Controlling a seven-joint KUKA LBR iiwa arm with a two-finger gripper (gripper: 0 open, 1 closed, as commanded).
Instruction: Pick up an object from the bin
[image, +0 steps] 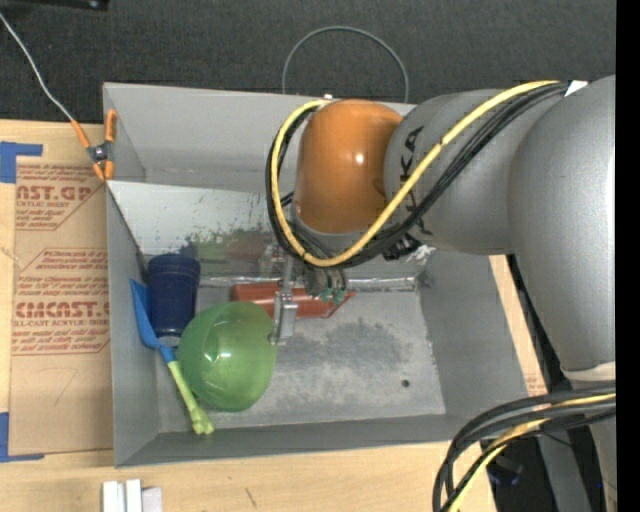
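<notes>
My gripper (284, 316) hangs below the orange wrist cover, near the middle of the bin. It is low over a flat red object (254, 294) that lies on the bin floor and is partly hidden by it. The tip comes down at the upper right rim of an upturned green bowl (228, 358); whether it touches the bowl or the red object cannot be made out. A dark blue cup (172, 290) stands to the left, against the bin's left wall.
A thin tool with a blue blade (143, 318) and a yellow-green handle (188, 398) lies along the left wall, partly under the bowl. The arm covers the bin's upper right part. The bare floor to the right of the bowl is scuffed.
</notes>
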